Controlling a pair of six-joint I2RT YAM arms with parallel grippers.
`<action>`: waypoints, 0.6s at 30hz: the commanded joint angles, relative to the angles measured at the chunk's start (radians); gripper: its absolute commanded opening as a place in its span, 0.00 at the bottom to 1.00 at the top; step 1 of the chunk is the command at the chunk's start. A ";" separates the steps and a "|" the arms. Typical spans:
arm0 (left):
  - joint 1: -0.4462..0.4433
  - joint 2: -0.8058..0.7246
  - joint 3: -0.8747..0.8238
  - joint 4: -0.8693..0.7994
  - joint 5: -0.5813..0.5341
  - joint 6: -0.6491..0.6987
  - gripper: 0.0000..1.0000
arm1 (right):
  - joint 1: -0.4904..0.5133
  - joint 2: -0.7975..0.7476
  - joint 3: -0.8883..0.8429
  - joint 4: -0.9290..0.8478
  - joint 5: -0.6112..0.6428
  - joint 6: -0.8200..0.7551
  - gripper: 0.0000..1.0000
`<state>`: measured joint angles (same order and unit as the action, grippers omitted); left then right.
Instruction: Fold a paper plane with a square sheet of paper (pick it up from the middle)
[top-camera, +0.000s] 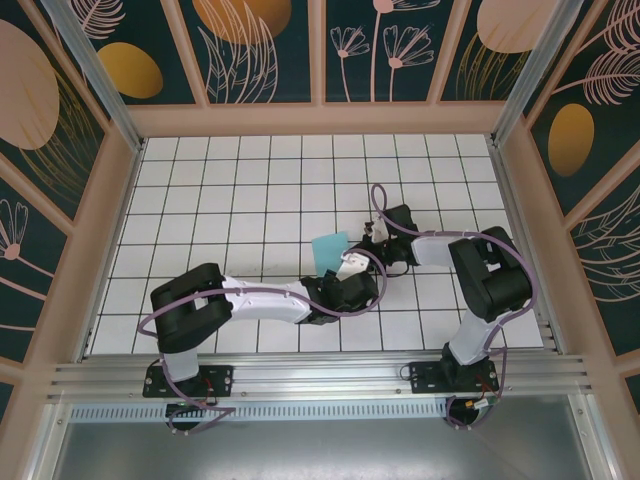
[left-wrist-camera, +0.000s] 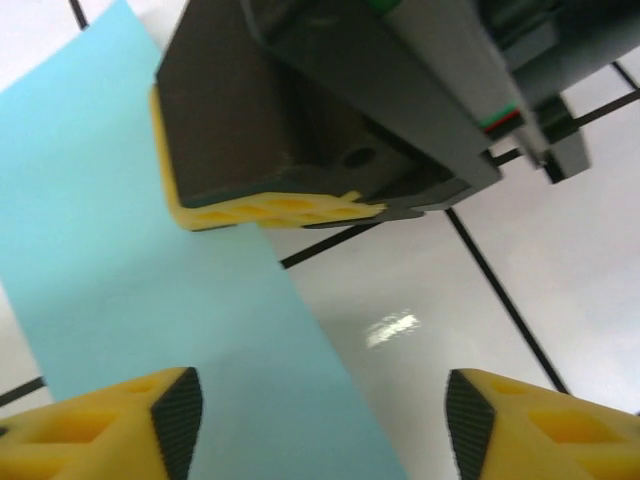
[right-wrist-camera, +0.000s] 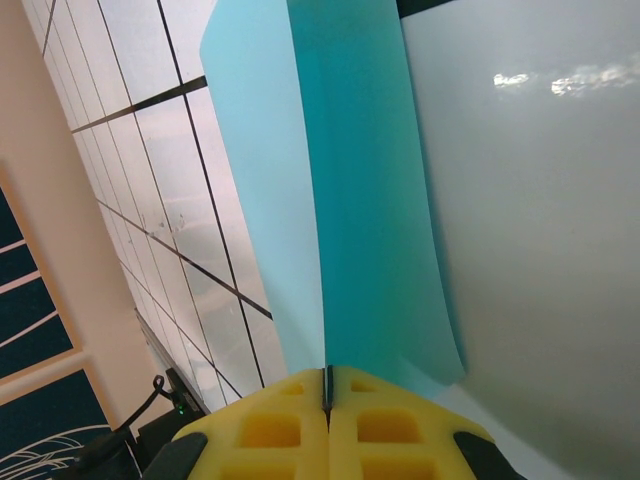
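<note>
Looking down from above, I can see little of the paper (top-camera: 328, 252). It is a small turquoise patch near the middle of the table (top-camera: 250, 190), with the left gripper (top-camera: 345, 275) over its near edge and the right gripper (top-camera: 375, 235) against its right side. From up there I can't tell whether it lies flat or stands up, nor how either pair of jaws is set.

The right wrist camera is clearer. The paper (right-wrist-camera: 350, 200) runs off the top of the frame, so its far end is cut off. A crease climbs straight up it, with a paler panel to the left and a deeper turquoise one to the right. Its lower end goes down into the seam of the right gripper (right-wrist-camera: 327, 400), whose yellow pads are pressed tight together and pinch the sheet at the crease.

In the left wrist view the paper (left-wrist-camera: 110, 250) is blurred and cut off at the left and bottom edges. A dark finger of the right gripper, with its yellow pad (left-wrist-camera: 270, 212), sits over the sheet's right edge. I can't tell whether that pad touches it. The left gripper (left-wrist-camera: 320, 425) has its fingers well apart at the bottom corners, the left one over the paper and the right one over bare tile, with nothing clamped between them.
</note>
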<state>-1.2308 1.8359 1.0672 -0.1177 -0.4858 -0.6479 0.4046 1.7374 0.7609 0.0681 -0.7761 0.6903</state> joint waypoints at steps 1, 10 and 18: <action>-0.005 0.010 0.020 -0.068 -0.074 0.008 0.61 | -0.007 -0.017 -0.002 -0.010 0.012 -0.004 0.02; -0.007 -0.058 -0.032 -0.018 -0.084 -0.002 0.19 | -0.007 -0.018 0.023 -0.072 0.054 -0.053 0.06; -0.006 -0.116 -0.088 0.040 -0.029 0.019 0.00 | -0.014 -0.080 0.062 -0.166 0.151 -0.140 0.21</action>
<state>-1.2308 1.7691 1.0080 -0.1188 -0.5316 -0.6453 0.4030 1.7267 0.7891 -0.0380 -0.6922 0.6151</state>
